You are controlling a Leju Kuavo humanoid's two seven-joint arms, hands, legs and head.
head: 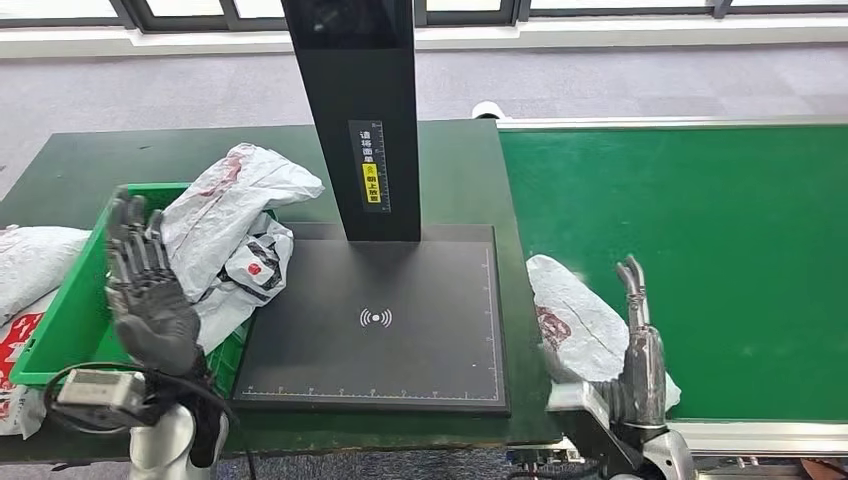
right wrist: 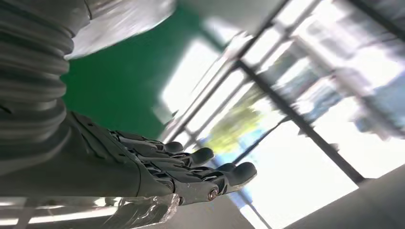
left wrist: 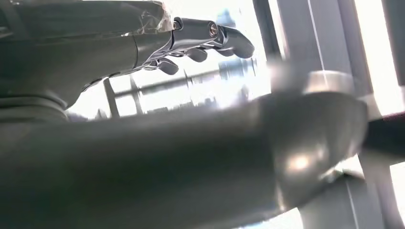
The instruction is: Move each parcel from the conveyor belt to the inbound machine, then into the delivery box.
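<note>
Two silver arms rising from the lower edge of the head view. Left hand (head: 150,290) raised over the near side of a green delivery box (head: 75,320), palm flat, dark fingers (head: 128,235) spread and straight, released, holding nothing. Right hand (head: 640,350) upright on its edge at the near left part of the green conveyor belt (head: 700,250), fingers (head: 632,285) straight and together, also released, set just beside a white parcel (head: 570,315) with red print and apparently touching its right side; contact not certain. Parcel lying at the belt's left edge, close to the dark green table (head: 200,150).

On the table, a flat black inbound machine (head: 390,320) with a white wireless symbol on its pad and a tall black post (head: 360,110) bearing a yellow label. Pad bare of parcels. To its left, the delivery box heaped with crumpled white parcels in the box (head: 230,220), some spilling over the rim toward the machine. More white bags (head: 30,260) lying outside the box on its left side.

Left wrist view: grey thumb and dark fingers (left wrist: 210,36) extended against bright windows, nothing between them. Right wrist view: dark fingers (right wrist: 191,167) likewise extended, green belt and a blurred pale shape behind, windows beyond.
</note>
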